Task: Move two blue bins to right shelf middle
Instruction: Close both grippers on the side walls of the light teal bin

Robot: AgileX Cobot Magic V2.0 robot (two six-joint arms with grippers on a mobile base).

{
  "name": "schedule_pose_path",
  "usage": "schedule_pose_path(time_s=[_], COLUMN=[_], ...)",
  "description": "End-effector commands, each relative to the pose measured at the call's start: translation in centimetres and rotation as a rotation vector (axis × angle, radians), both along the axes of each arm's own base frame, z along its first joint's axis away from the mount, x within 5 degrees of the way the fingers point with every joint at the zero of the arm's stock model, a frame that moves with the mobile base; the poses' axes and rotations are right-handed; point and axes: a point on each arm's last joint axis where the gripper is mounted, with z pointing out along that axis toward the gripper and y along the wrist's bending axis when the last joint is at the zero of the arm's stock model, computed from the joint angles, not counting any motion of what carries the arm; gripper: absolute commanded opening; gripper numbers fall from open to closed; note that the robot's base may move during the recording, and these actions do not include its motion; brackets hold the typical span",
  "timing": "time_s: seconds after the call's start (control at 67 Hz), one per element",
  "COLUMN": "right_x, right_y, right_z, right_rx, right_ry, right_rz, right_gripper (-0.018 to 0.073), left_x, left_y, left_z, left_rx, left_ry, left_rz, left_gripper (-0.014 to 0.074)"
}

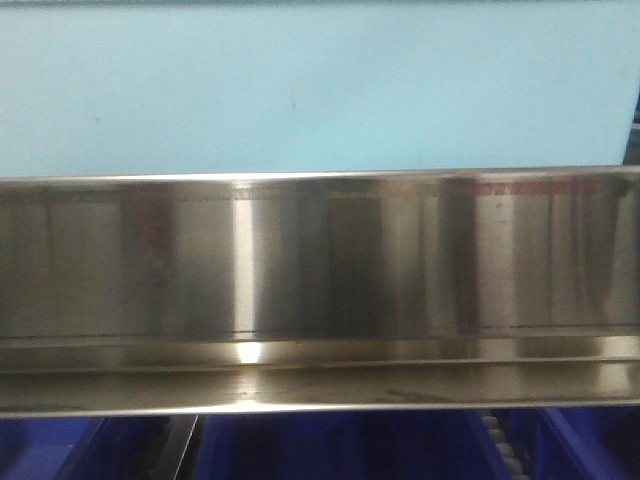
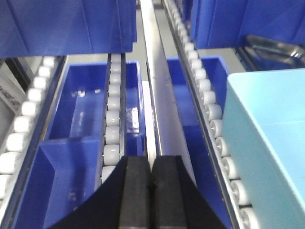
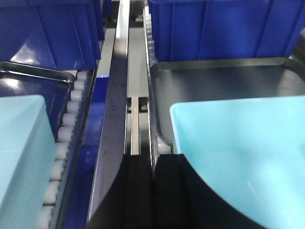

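steel roller shelf (image 3: 113, 124), pale-blue bins (image 3: 21, 157) (image 3: 243, 152) (two), dark tray (image 3: 224, 81), royal-blue bins (image 3: 219, 28)

Narrow lane only
Shiny steel divider rail (image 3: 112, 119) lies bare between pale sky-blue plastic tubs (image 3: 238, 157); dark royal-blue plastic bins (image 3: 224, 28) crowd its far end.

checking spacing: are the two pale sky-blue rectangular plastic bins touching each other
Apart. Right wrist view shows one bin at left, the other bin at right, a steel rail and rollers between them.
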Motion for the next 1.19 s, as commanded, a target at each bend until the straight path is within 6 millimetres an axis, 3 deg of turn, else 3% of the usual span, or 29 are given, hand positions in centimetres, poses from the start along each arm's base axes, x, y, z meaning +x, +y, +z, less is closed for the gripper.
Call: schedule_pose_path(time_s=[0.0, 0.298, 0.403, 0.507, 0.627, 0.88, 1.104, 1.178], right_x=[1.7, 5.5, 6.1, 6.5, 7.1, 7.6, 8.4, 8.6], right_y=[0.1, 0.5, 1.5, 2.7, 5.2, 10.1, 12.0, 12.2], right_z=[-0.1, -3.1, -3.7, -3.6, -2.8, -0.8, -1.1, -1.4], right_rx=[-0.005, 0.027, 0.069, 0.043, -0.080, -0.029, -0.032, -0.030], right_ry=[-0.009, 0.137, 0.256, 0.361, 0.387, 0.417, 0.429, 0.448], right_rz=[0.003, 0.009, 0.043, 0.008, -0.033, 0.079, 0.124, 0.125], right_gripper=[-0.0167, -0.0167, -0.0158, -0.0138, -0.0139, -0.0141, -0.0141, -0.0076], left_x=[1.1, 4.2, 5.3, 6.1, 6.5, 6.5, 6.8, 6.8], left_y=[-0.1, -0.8, -1.4, -2.6, -5.6, -10.1, -10.9, -10.9], left_z=[-0.1, -1.8, -2.3, -1.7, -0.6, 1.0, 1.3, 1.3], left_rx=[0.001, -0.027, -0.091, -0.070, -0.012, -0.034, -0.041, -0.053], left_ry=[0.006, 0.056, 0.180, 0.236, 0.225, 0.278, 0.276, 0.277], left_rz=[0.003, 0.001, 0.030, 0.035, 0.065, 0.051, 0.035, 0.045], left_gripper=[-0.0100, -0.0100, -0.0111, -0.0111, -0.0111, -0.0111, -0.0111, -0.0097])
